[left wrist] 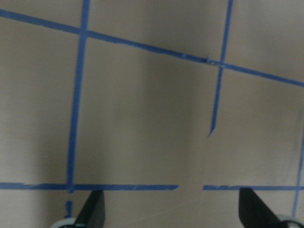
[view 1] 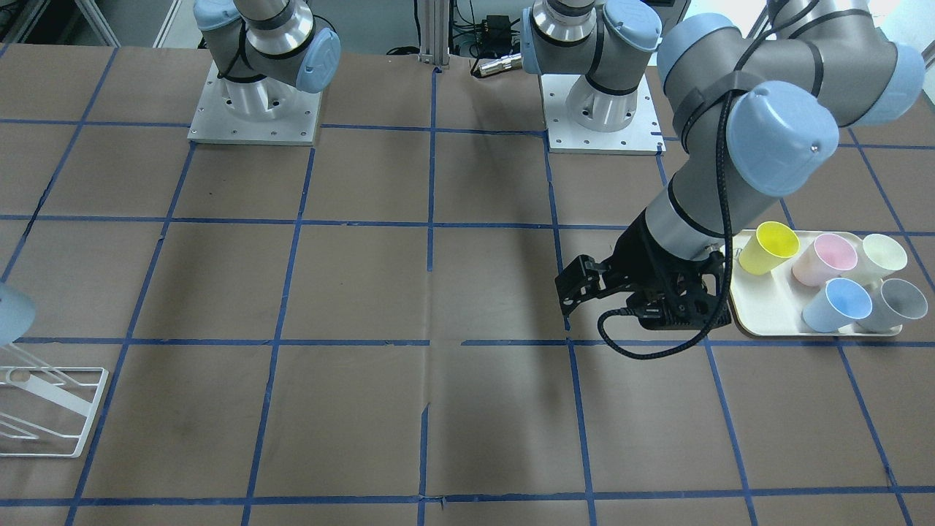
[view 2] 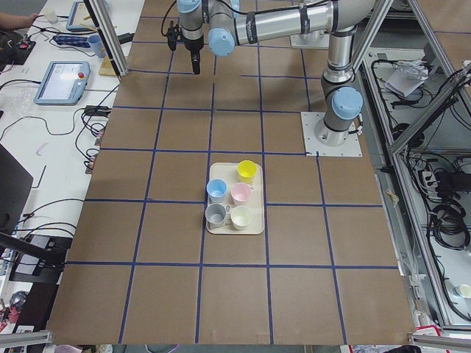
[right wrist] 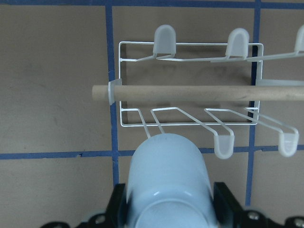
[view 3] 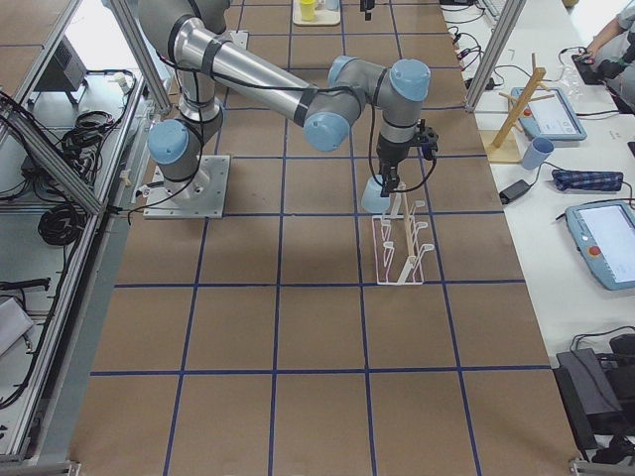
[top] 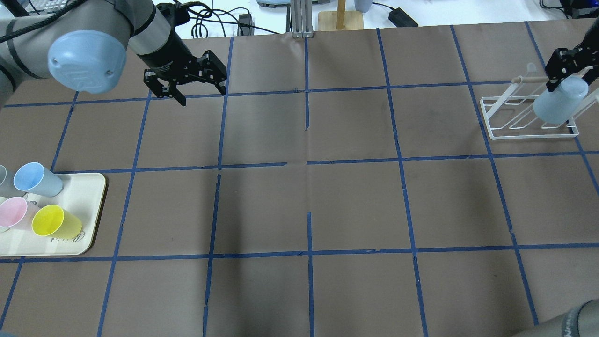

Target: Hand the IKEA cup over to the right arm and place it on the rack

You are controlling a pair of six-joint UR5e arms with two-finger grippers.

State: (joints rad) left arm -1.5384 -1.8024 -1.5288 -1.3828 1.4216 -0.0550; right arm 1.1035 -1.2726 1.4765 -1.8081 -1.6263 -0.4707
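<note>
Exterior front-facing view crops IKEA cup (view 1: 13,315), seemingly over rack (view 1: 45,398).

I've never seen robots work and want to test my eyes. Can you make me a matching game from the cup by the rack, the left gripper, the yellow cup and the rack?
Things:
1. IKEA cup
2. left gripper
3. yellow cup
4. rack

Places or states:
A. on the tray
B. open, empty
C. white wire, on the table
D. in the right gripper

Pairs: 1-D, 2-B, 3-A, 4-C.
</note>
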